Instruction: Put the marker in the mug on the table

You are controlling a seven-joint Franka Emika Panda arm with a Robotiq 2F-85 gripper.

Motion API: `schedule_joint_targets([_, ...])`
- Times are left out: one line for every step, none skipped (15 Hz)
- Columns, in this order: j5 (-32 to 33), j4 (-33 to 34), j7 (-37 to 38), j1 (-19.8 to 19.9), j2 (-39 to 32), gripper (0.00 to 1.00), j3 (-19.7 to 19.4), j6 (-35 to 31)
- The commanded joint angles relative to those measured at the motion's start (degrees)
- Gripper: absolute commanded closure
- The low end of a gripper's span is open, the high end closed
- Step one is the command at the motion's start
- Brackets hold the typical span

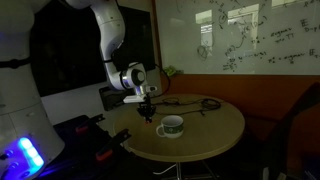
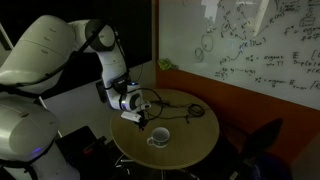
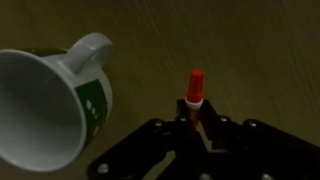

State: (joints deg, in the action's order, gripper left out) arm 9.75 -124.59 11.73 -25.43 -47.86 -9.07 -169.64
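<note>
One red-capped marker (image 3: pixel 196 86) is gripped by the pincer (image 3: pixel 197 120) above the table (image 3: pixel 255 50). The mug (image 3: pixel 45 110) stands at nine o'clock. Carry it toward nine, centre over the mouth, then release.

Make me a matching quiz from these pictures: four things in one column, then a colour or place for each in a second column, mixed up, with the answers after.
Things:
1. mug
2. marker
3. whiteboard
4. table

Descriptions:
A. behind the table, covered in writing
B. round, with a light tan top
C. white with a green pattern, standing on the table
D. red-capped, held in the gripper

Pairs: 1-C, 2-D, 3-A, 4-B
</note>
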Motion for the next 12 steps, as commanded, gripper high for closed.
schedule_joint_targets([-1.6, 2.2, 1.8, -1.2, -2.0, 0.95, -1.0, -1.7])
schedule_joint_targets([-1.9, 2.7, 2.2, -1.4, -2.4, 0.95, -1.4, -2.5])
schedule_joint_targets([-2.3, 3.3, 2.1, -1.4, -2.6, 0.95, -1.4, -2.6])
schedule_joint_targets([-2.8, 3.6, 2.1, -1.4, -2.7, 0.95, -1.5, -2.7])
schedule_joint_targets([-3.4, 4.0, 2.1, -1.1, -2.8, 0.56, -1.3, -2.4])
schedule_joint_targets([-3.8, 4.2, 2.1, -0.9, -2.7, 0.55, -1.1, -2.4])
schedule_joint_targets([-4.2, 4.2, 2.2, -0.7, -2.7, 0.49, -1.0, -2.6])
schedule_joint_targets([-4.6, 4.3, 2.1, -0.5, -2.4, 0.42, -0.8, -2.6])
schedule_joint_targets([-5.1, 4.0, 2.8, -0.8, -1.8, 0.33, -1.2, -1.9])
schedule_joint_targets([-5.6, 4.1, 3.8, -1.6, -1.1, 0.27, -2.0, 0.3])
schedule_joint_targets([-6.2, 3.7, 4.2, -1.4, 0.5, 0.19, -2.1, 3.9])
schedule_joint_targets([-6.5, 3.5, 4.8, -0.9, 1.7, 0.11, -2.1, 6.8])
